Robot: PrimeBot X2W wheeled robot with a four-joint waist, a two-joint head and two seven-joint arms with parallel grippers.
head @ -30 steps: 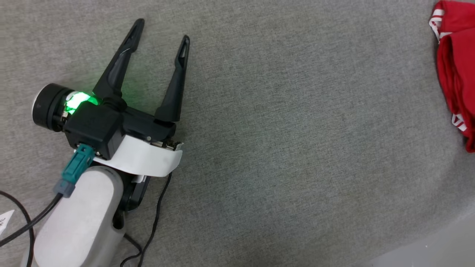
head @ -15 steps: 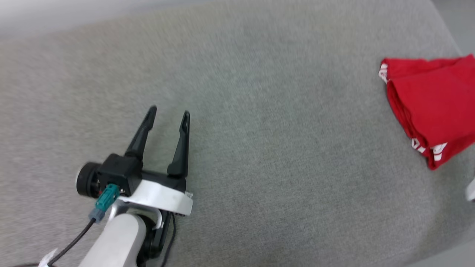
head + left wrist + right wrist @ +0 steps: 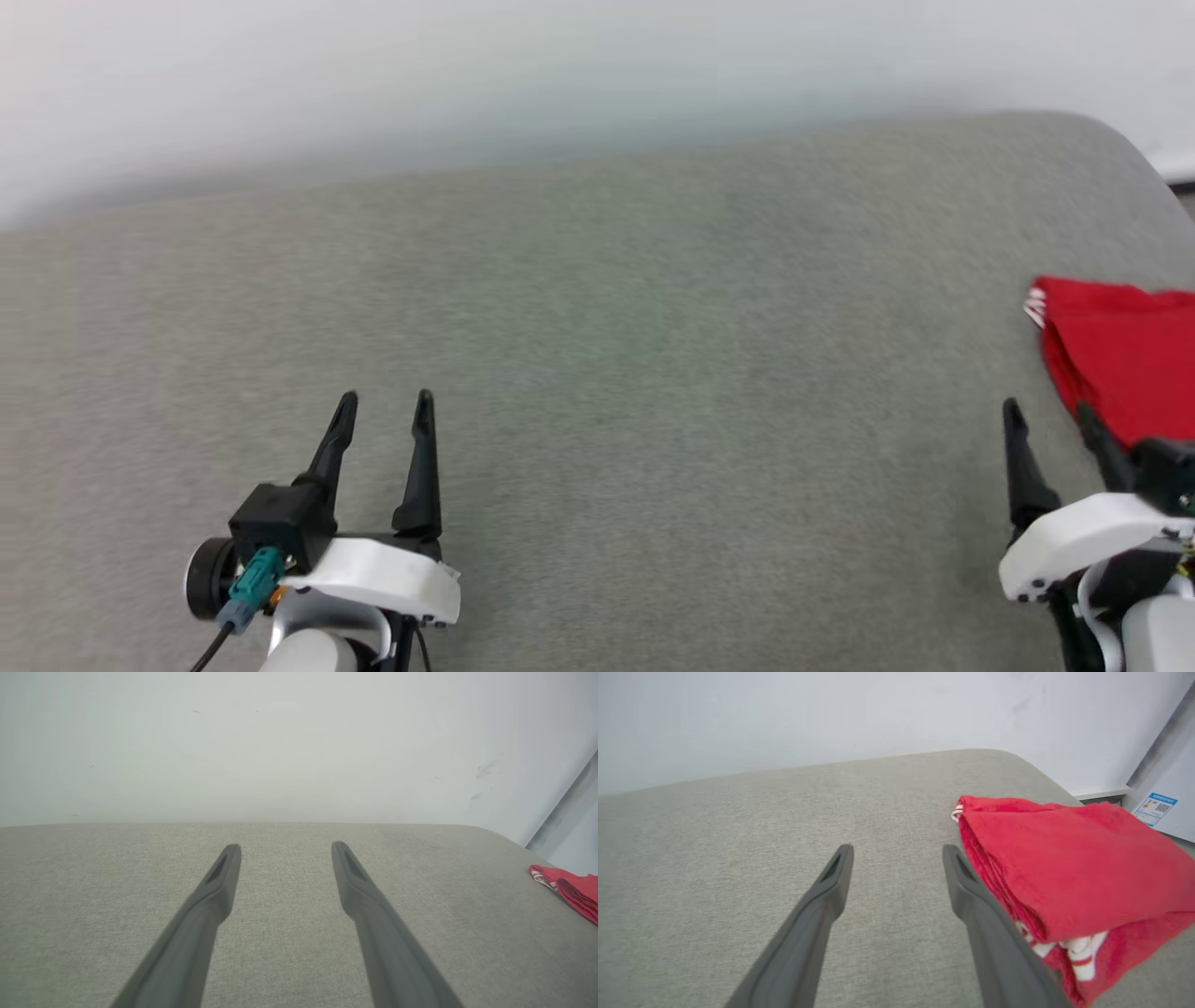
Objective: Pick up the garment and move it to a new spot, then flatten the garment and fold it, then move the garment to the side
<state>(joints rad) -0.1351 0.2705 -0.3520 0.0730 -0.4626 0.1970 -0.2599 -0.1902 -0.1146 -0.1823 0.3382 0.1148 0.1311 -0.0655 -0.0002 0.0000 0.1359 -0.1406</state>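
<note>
The garment lies as a folded red bundle near the far right corner of the grey fabric-covered bench, close to its rounded edge. The right end effector sits just beside it with its fingers spread and nothing between them. One finger overlaps the bundle's near edge in the picture, and whether it touches the cloth cannot be told. The left end effector is also spread and empty, well apart from the garment over bare bench. The cloth looks light, soft and limp. It will likely sag and unfold if lifted by a single layer, and it should drag rather than slide cleanly on the textured cover. A sound hold would probably pinch through the whole stack at the folded edge facing the right end effector, or take two corners at once so the folds keep together. The head view is somewhat blurred but lays out both end effectors and the bundle across the bench. The right wrist view adds detail: stacked layers along the fold, white trim with a thin red stripe poking out at the near lower corner, and a small blue label on a pale panel beyond the bench. The left wrist view reduces the garment to a small red patch at its far right and gives the plain wall behind the bench.
</note>
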